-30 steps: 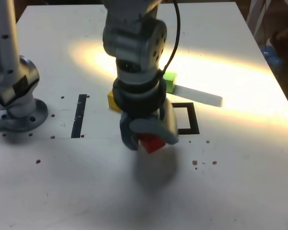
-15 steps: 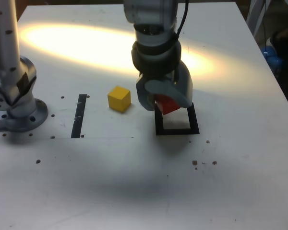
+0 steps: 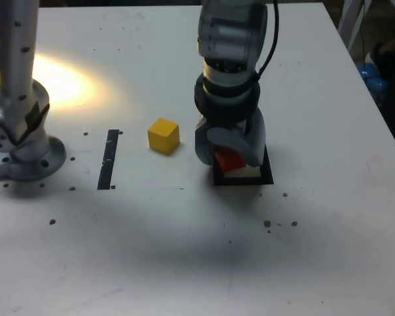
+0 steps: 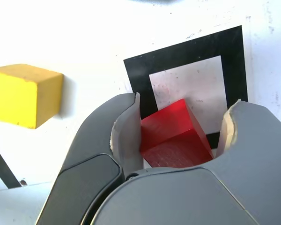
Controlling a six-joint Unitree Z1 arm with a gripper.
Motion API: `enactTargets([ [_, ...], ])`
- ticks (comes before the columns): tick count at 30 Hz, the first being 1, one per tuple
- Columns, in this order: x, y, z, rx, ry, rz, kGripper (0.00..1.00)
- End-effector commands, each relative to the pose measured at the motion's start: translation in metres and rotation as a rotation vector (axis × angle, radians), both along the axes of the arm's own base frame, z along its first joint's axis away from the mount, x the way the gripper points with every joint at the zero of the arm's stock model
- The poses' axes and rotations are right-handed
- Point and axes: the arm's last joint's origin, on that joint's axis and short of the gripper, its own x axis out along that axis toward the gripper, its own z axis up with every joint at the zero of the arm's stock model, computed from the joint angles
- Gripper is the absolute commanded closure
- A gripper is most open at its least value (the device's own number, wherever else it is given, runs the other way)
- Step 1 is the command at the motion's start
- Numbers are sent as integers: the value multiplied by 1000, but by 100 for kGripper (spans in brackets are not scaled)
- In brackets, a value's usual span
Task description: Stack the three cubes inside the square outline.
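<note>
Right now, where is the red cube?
The red cube sits between the end effector's jaws over the square outline, to the yellow cube's right in the exterior view.

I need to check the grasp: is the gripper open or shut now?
Shut on the red cube: in the wrist view the gripper has the cube between its jaws, over the square outline.

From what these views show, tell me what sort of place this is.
Probably a robotics lab bench: a white table with a taped square outline, coloured cubes such as the yellow cube, and an arm's base bolted on.
</note>
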Motion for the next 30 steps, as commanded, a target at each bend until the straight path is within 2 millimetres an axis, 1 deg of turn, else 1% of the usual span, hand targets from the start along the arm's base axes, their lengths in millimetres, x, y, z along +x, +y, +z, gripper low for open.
enactTargets([
  [1,4,0,-1,2,-4,-8,57],
  [8,10,3,-6,16,-2,-21,57],
  [10,12,4,-9,17,-1,-22,55],
  [17,15,5,-13,13,6,-31,38],
  [19,15,5,-12,11,4,-33,31],
  [22,13,5,-9,15,-5,-34,16],
  [24,11,6,-6,21,-13,-32,10],
  [27,10,7,-2,30,-26,-28,6],
  [30,10,7,-2,35,-36,-26,4],
])
